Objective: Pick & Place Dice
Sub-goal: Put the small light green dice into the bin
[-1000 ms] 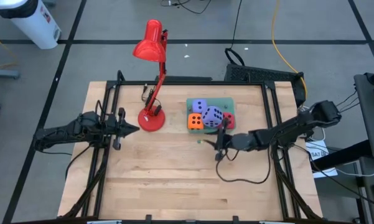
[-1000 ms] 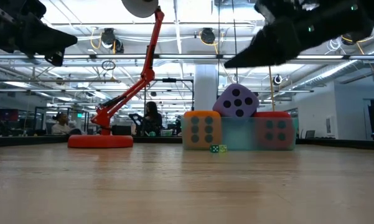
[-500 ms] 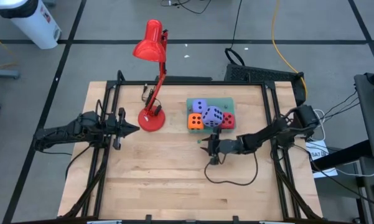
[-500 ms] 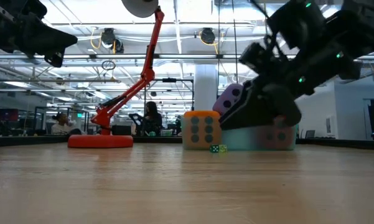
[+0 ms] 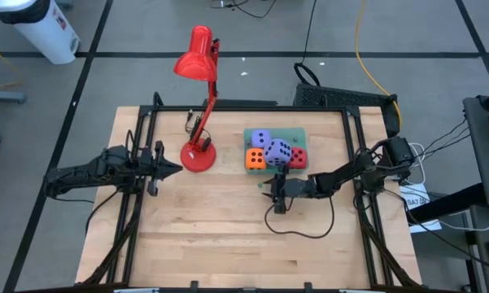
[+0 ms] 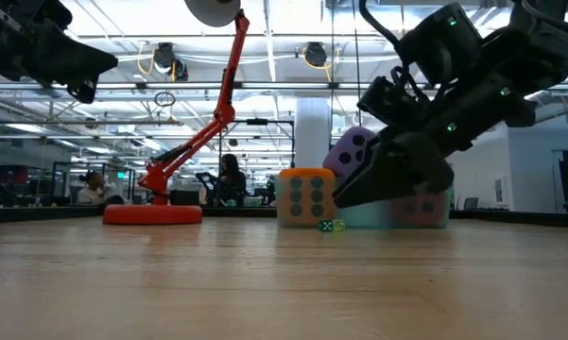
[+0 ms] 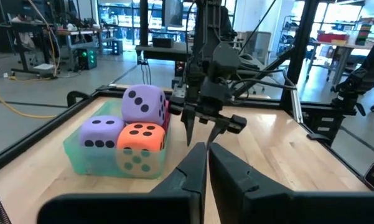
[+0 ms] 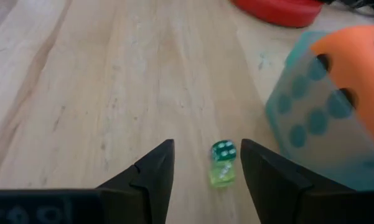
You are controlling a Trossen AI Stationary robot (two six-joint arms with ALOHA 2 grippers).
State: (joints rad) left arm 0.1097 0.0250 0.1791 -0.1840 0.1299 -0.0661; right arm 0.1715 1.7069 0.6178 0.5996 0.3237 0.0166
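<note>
The left gripper [image 5: 172, 168] hovers over the table's left side with its fingers [image 7: 193, 169] pressed together on nothing, their tips aimed across the board; the red lamp [image 5: 198, 155] has its round base just ahead and slightly to one side of those tips, with its bent arm and shade reaching past the table's [image 5: 211, 244] far edge. Farther along the same line from the tips sits a translucent green bin [image 5: 296, 135] holding the dice: the orange die [image 5: 255, 159] at the near corner, a lavender die [image 5: 262, 138] behind it, a second lavender die [image 5: 278, 151] perched tilted on top, and the red die [image 5: 299, 157] at the bin's right end. The right gripper [image 5: 277, 192] is low over the wood, just in front of the bin, its fingers [image 8: 150, 174] spread moderately wide and empty. Two tiny dice, a dark green one [image 8: 223, 150] and a pale green one [image 8: 221, 176], touch each other and lie in the gap between those fingers, slightly ahead of the tips; the bin's wall with the orange die behind it stands close beside one finger, crowding that side. On the other finger's side there is only bare wood. A black cable [image 5: 305, 232] loops in the air beside the right arm, and black rails run along both side edges.
</note>
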